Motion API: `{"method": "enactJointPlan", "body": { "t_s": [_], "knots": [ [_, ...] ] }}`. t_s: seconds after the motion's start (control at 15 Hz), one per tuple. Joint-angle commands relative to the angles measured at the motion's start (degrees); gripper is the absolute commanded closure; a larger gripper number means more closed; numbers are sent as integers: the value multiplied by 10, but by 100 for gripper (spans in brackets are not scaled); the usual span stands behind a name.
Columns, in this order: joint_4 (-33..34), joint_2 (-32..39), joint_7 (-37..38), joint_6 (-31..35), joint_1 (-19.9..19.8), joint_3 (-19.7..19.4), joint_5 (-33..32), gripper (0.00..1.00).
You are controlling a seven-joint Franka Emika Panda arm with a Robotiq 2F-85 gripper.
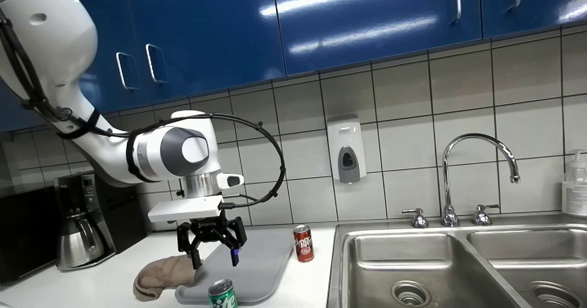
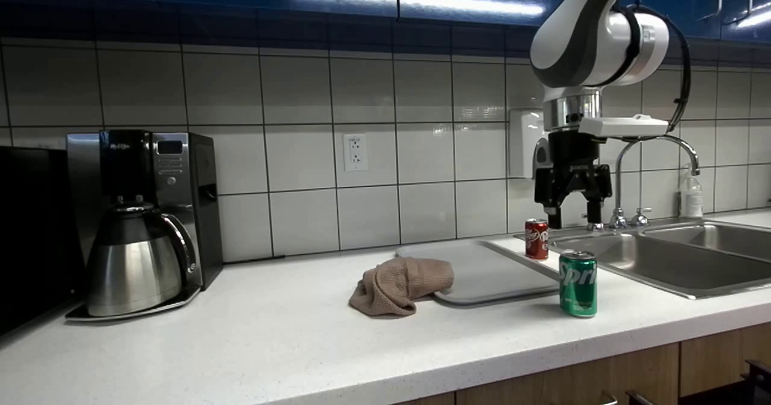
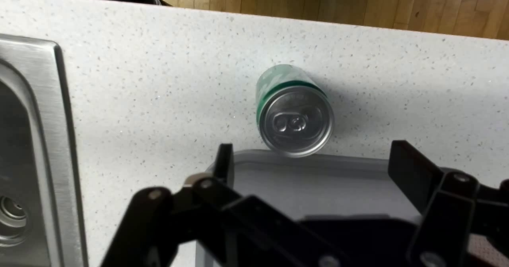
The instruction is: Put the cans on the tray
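Jaws wide apart, the black Robotiq gripper hangs above the smooth, round-cornered grey tray. On the speckled white worktop, the cylindrical green Sprite can stands toward the front edge, the red Dr Pepper can toward the back edge, both beside the tray.

In an exterior view, the bottom edge crops the green can beside the tray, whose rim a cloth partly hides.

It's a kitchen: dbl sink, coffee mkr, blue cabs.
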Motion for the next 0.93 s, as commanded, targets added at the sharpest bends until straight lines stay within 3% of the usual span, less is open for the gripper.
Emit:
{"method": "enactJointPlan", "body": {
  "t_s": [0.0,0.87],
  "knots": [
    [-26,9,13,50,-14,7,-14,0],
    [-27,115,16,165,-16,10,-21,0]
  ]
}}
